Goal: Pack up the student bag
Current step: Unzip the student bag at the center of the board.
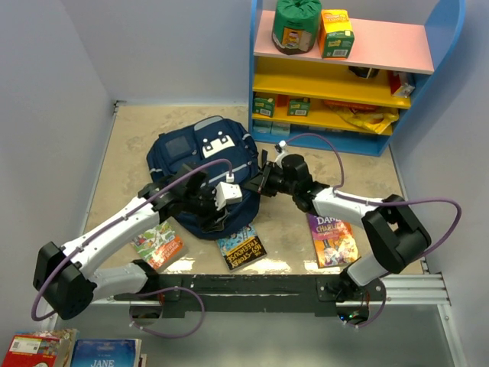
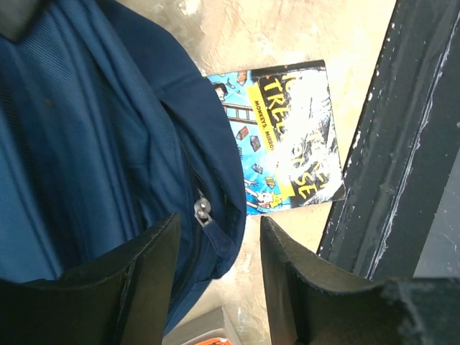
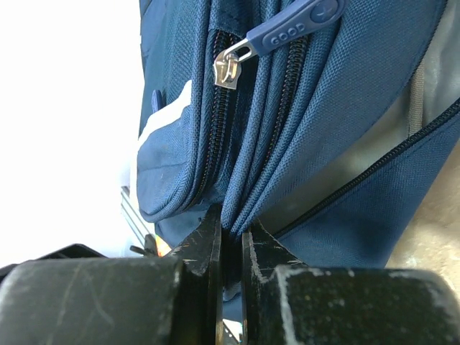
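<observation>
The beige tabletop point(image 1: 137, 145) carries a blue-sided shelf point(image 1: 382, 34) at the far right, with a green roll point(image 1: 296, 24) and a yellow-green box point(image 1: 335, 33) on its top board. The navy bag point(image 1: 195, 153) lies near the middle of the tabletop, front patches up, its near end under both arms. The left arm point(image 1: 114, 229) reaches in from the near left and the right arm point(image 1: 344, 206) from the near right, meeting at the bag's near edge. Three books lie flat on the tabletop just near of the bag: one at the left point(image 1: 159, 245), a blue one point(image 1: 241, 248) in the middle, touching the bag's edge, and one at the right point(image 1: 332, 239). The left fingers point(image 2: 219, 237) are spread apart and straddle the rim of the bag's unzipped opening, a metal slider point(image 2: 202, 212) between them; the blue book shows just beyond that rim. The right fingers point(image 3: 230, 233) are pressed together, pinching a fold of the bag's navy fabric beside two zip lines. Above them a silver slider point(image 3: 228, 68) hangs with a blue rubber pull point(image 3: 295, 25).
</observation>
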